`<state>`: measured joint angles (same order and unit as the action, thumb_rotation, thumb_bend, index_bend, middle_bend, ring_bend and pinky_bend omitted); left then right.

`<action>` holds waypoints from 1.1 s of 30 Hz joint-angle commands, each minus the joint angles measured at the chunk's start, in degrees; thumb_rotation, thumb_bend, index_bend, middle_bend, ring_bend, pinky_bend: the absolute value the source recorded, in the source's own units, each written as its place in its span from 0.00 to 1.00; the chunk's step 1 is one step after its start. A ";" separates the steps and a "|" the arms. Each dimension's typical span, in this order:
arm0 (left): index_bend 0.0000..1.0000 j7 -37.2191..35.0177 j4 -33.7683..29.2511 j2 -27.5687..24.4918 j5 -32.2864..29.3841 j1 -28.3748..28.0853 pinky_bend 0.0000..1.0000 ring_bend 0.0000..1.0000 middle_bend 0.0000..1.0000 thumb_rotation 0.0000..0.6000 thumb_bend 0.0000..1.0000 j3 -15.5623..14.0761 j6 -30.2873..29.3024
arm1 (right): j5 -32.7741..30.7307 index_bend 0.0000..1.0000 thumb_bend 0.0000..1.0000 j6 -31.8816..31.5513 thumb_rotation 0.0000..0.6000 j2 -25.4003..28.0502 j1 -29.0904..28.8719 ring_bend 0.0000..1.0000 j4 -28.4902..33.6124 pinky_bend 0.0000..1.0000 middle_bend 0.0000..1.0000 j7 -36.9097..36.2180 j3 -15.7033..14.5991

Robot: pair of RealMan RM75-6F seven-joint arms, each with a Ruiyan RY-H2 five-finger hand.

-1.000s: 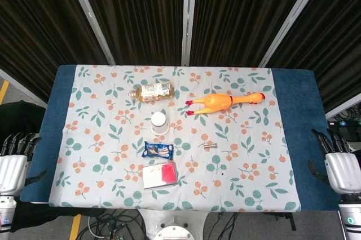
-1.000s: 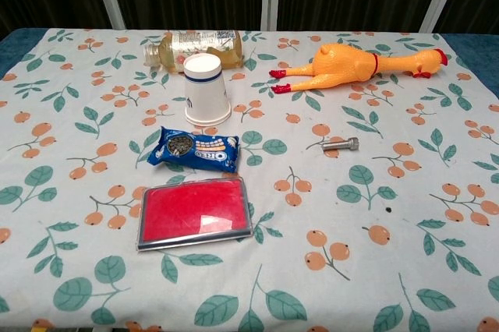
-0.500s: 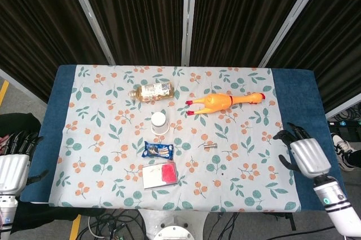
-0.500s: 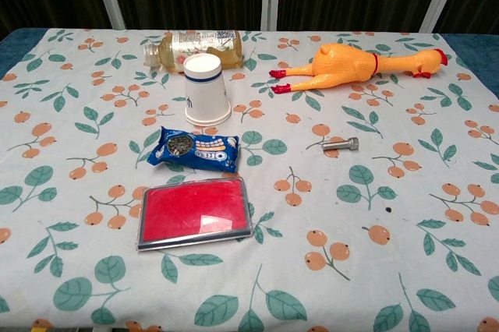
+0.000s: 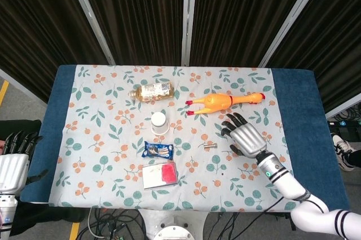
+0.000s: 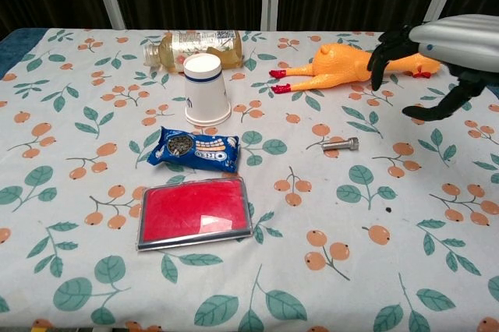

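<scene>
Floral tablecloth [image 5: 101,138]: right hand [image 5: 243,137], fingers spread and empty, near bolt [image 5: 210,146]; only head view shows left hand [image 5: 12,164].

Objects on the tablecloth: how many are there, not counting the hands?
6. A bottle lies at the back, a rubber chicken right of it, a paper cup in front, then a cookie pack, a red box, and a bolt.

This looks like a robot test lab, not a home. Black curtains [image 5: 141,14] hang on pale metal posts [image 5: 189,14] right behind the table [image 5: 299,99], which wears a leaf-and-fruit printed cloth [image 5: 101,138]. Loose cables [image 5: 113,226] trail on the floor at the table's near edge, and yellow floor tape [image 5: 3,90] marks its left side.
</scene>
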<state>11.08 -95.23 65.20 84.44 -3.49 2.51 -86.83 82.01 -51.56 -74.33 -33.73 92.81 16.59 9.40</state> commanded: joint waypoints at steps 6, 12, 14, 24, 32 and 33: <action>0.18 0.13 -0.02 0.09 -0.32 -0.12 0.00 0.00 0.12 1.00 0.00 0.06 0.34 | -5.89 0.38 0.24 4.46 1.00 -8.50 -5.72 0.00 -5.23 0.01 0.18 8.10 0.23; 0.18 -0.06 -0.01 0.12 -0.40 0.11 0.00 0.00 0.12 1.00 0.00 -0.06 0.16 | -7.94 0.40 0.24 5.30 1.00 -11.21 -7.52 0.00 -6.52 0.01 0.18 9.79 -0.44; 0.18 -0.12 0.02 0.17 -0.45 0.19 0.00 0.00 0.12 1.00 0.00 -0.11 0.12 | -8.35 0.41 0.25 5.36 1.00 -11.60 -7.74 0.00 -6.72 0.01 0.18 10.06 -0.86; 0.18 -0.36 0.32 0.39 -0.30 0.32 0.00 0.00 0.12 1.00 0.00 -0.20 -0.03 | -9.87 0.43 0.25 4.60 1.00 -14.74 -8.97 0.00 -9.41 0.01 0.18 11.35 -2.24; 0.18 -1.31 0.89 0.63 -0.42 0.64 0.00 0.00 0.12 1.00 0.00 -0.40 -0.07 | -10.44 0.47 0.25 3.69 1.00 -16.97 -9.42 0.00 -11.57 0.01 0.19 11.29 -2.90; 0.18 -1.43 0.97 0.66 -0.41 0.66 0.00 0.00 0.12 1.00 0.00 -0.41 -0.07 | -10.45 0.49 0.25 3.39 1.00 -17.23 -9.41 0.00 -11.83 0.01 0.19 11.11 -2.89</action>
<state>9.65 -94.27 65.84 84.02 -2.84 2.10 -86.90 71.58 -48.04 -91.43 -43.14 81.09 27.80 6.54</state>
